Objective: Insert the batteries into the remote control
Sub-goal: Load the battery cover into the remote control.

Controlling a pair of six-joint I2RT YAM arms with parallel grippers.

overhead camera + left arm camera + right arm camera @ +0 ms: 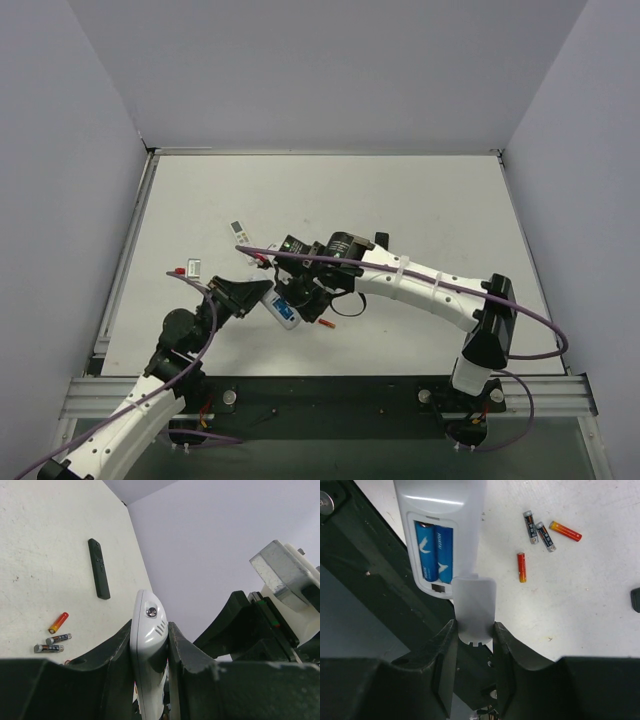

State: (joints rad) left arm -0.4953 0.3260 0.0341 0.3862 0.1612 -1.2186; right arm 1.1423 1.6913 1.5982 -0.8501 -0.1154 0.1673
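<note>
The white remote control lies back-up with its recess uncovered, and the two blue batteries sit side by side in it. My left gripper is shut on the remote's sides; in the top view this grip holds the remote well above the table. My right gripper is shut on the white battery cover. The cover's far edge meets the lower end of the recess. In the top view the right gripper hangs just right of the remote.
Loose on the table are a red cell, two dark grey cells and an orange-red cell. A slim black remote lies farther off. Another white remote and a small white piece rest at the left.
</note>
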